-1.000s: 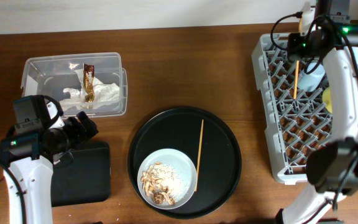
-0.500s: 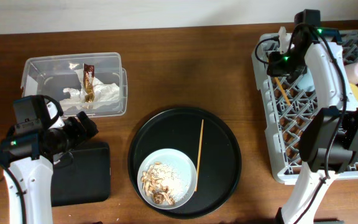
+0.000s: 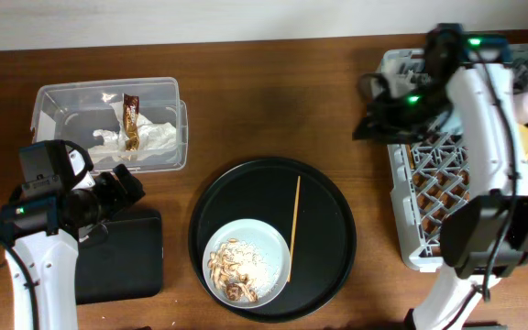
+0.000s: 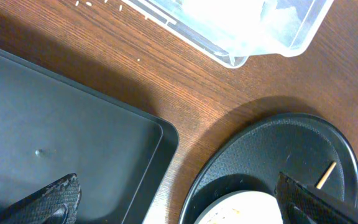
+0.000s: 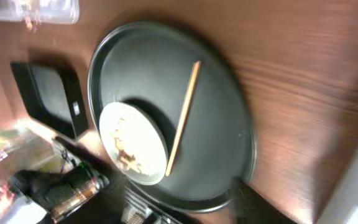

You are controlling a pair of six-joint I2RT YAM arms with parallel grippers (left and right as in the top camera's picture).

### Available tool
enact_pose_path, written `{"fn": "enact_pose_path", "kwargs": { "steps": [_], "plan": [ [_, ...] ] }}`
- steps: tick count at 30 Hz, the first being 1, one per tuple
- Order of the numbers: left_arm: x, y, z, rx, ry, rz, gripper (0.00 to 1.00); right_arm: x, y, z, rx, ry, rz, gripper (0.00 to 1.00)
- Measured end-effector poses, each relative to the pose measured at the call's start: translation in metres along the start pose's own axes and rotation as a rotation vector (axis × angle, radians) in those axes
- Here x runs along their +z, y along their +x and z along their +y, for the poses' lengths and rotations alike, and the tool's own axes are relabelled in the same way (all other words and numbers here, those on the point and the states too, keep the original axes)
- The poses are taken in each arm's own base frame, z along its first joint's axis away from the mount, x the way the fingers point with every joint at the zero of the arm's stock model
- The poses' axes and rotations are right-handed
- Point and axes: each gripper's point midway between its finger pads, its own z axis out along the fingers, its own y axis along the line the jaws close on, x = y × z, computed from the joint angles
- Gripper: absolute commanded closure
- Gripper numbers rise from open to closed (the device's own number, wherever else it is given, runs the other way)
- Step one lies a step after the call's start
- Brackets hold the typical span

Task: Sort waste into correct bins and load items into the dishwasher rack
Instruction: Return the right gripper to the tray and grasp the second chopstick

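My left gripper [image 4: 178, 183] hangs wide open and empty by the corner of the shallow black tray [image 4: 55, 130], lower left of the overhead view. My right gripper [image 3: 375, 119] is at the dishwasher rack's [image 3: 411, 220] left edge, upper right, and it is about half open, though I cannot tell whether its fingers are moving. One chopstick [image 3: 294, 229] lies on the round tray [image 3: 328, 211], its lower end on the plate [image 3: 259, 240] of food scraps [image 3: 232, 270].

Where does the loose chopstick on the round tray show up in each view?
Overhead: the chopstick runs top to bottom, lower centre.
Left wrist: only the chopstick tip, lower right.
Right wrist: the chopstick slants across the centre.
Shared landmark: the round black tray beneath it.
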Motion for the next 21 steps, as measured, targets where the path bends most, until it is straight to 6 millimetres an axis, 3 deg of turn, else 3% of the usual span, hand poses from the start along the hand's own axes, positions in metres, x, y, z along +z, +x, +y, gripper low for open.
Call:
{"fn": "enact_pose_path", "kwargs": {
  "steps": [2, 5, 10, 14, 19, 21],
  "plan": [
    [0.000, 0.000, 0.000, 0.000, 0.000, 0.000, 0.01, 0.020, 0.007, 0.027, -0.050, 0.021, 0.052, 0.25],
    [0.000, 0.000, 0.000, 0.000, 0.000, 0.000, 0.01, 0.050, 0.011, 0.040, -0.044, 0.157, 0.083, 0.26],
    [0.000, 0.000, 0.000, 0.000, 0.000, 0.000, 0.01, 0.104, 0.024, 0.023, 0.131, 0.472, 0.057, 0.33],
    [0.000, 0.000, 0.000, 0.000, -0.001, -0.001, 0.01, 0.155, 0.032, 0.011, 0.174, 0.541, 0.010, 0.55],
    [0.000, 0.000, 0.000, 0.000, 0.000, 0.000, 0.01, 0.201, 0.055, -0.013, 0.215, 0.551, 0.019, 0.57],
    [0.000, 0.000, 0.000, 0.000, 0.000, 0.000, 0.01, 0.212, 0.051, -0.016, 0.217, 0.522, -0.009, 0.57]
  ]
}}
